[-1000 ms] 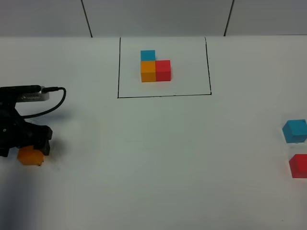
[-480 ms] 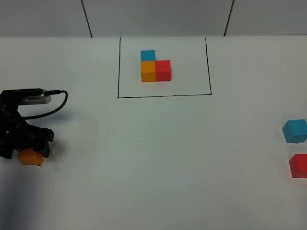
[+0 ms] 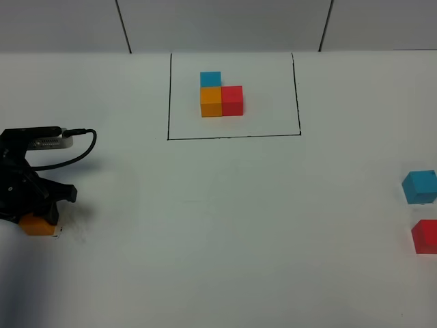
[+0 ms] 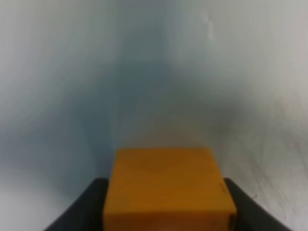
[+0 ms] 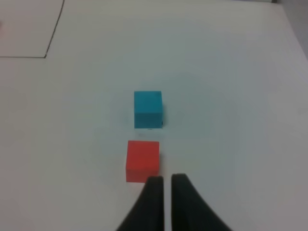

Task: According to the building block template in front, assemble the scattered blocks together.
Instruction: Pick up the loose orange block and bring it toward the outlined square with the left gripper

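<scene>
The template, a blue, orange and red cube cluster, sits inside a thin black drawn rectangle at the back centre. My left gripper is at the far left, shut on the loose orange cube. In the left wrist view that cube sits between the dark fingers. The loose sky-blue cube and red cube lie at the right edge. In the right wrist view my right gripper is shut and empty just beside the red cube, with the blue cube beyond it.
A black cable loops off the left arm's wrist. The white table's back edge meets a panelled wall. A corner of the drawn rectangle shows in the right wrist view.
My left gripper has closed on the orange cube, which is now more covered by the fingers. The other cubes have not moved.
</scene>
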Motion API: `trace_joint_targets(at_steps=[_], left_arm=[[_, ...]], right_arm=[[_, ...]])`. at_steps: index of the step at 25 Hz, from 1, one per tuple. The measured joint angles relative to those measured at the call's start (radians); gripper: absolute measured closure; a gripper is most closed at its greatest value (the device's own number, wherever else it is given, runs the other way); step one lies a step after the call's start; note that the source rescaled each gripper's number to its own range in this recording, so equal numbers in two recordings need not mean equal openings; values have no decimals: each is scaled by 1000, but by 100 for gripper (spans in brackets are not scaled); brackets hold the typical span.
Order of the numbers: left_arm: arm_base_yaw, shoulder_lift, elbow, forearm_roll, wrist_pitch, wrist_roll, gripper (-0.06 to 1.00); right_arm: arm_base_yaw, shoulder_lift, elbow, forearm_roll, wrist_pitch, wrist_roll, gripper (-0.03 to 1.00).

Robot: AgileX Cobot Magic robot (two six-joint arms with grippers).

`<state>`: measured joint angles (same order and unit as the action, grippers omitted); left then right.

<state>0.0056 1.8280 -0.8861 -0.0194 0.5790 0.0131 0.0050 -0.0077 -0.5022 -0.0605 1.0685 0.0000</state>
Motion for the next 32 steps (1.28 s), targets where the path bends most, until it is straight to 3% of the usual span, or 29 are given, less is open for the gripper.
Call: trace_joint_targets(at_steps=[5, 11, 17, 23, 32], left_arm=[[0, 0, 0, 1, 0, 9, 51], [-39, 0, -25, 8, 6, 190, 51], [-213, 1, -120, 9, 63, 483, 51], [-413, 1, -236, 8, 177, 692, 51], [-624, 22, -378, 8, 178, 826, 51]], right_arm=[[0, 0, 0, 0, 0, 0, 97], [0, 0, 0, 0, 0, 0, 97], [0, 0, 0, 0, 0, 0, 97], [0, 0, 0, 0, 0, 0, 97], [0, 0, 0, 0, 0, 0, 97]])
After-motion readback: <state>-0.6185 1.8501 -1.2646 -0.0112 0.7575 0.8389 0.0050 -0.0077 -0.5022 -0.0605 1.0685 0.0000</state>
